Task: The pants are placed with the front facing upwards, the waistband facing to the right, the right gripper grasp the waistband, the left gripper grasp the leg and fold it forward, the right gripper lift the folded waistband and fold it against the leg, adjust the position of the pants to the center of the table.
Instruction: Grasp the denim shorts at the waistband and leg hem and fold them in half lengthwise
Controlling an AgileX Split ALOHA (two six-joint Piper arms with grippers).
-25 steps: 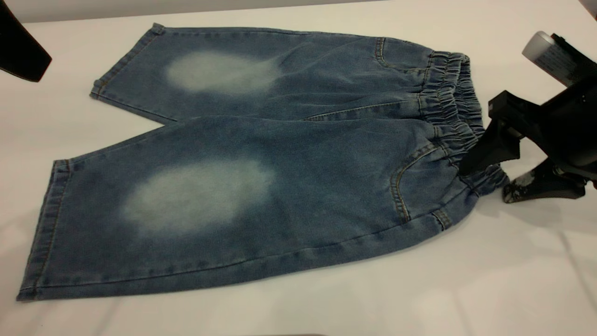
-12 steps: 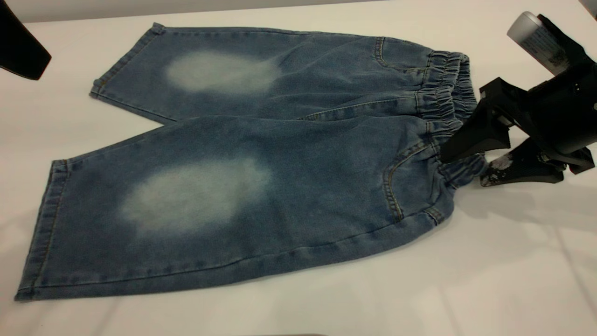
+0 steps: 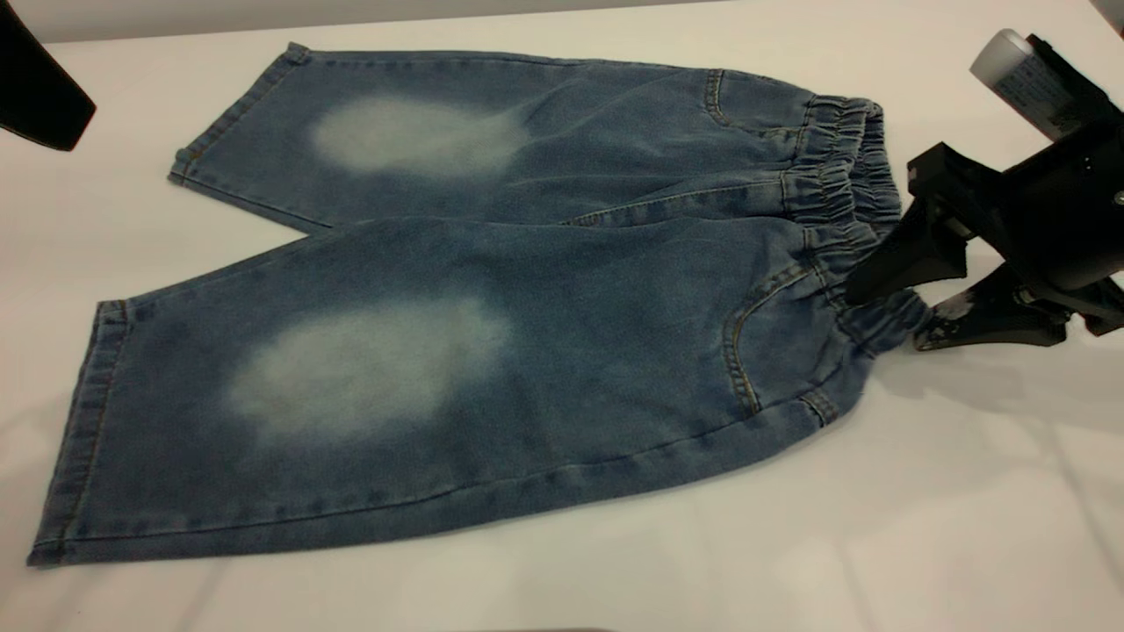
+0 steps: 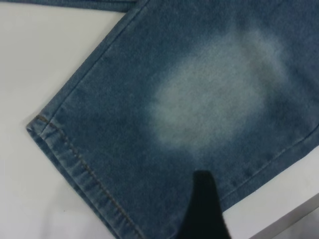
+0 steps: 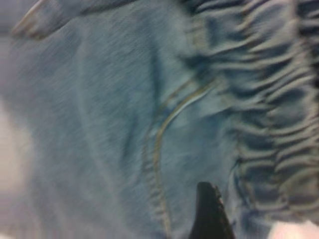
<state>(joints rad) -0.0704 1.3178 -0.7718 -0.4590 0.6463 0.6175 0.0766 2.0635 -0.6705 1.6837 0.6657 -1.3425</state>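
Observation:
The blue denim pants lie flat on the white table, front up, with a pale oval on each leg. Their legs point left and the ruched waistband is at the right. My right gripper is open around the waistband's near corner, one finger above the bunched fabric and one beneath it, low over the table. The right wrist view shows the gathered waistband and pocket stitching close up. My left gripper hangs at the far left, above the near leg, close to its hem.
The table's far edge runs just behind the pants. Bare tabletop lies in front of the pants and to their right, under the right arm.
The right gripper, still open, pushed the waistband's near corner left and up, then eased slightly back right. The fabric there bunched and shifted. The left arm stayed still.

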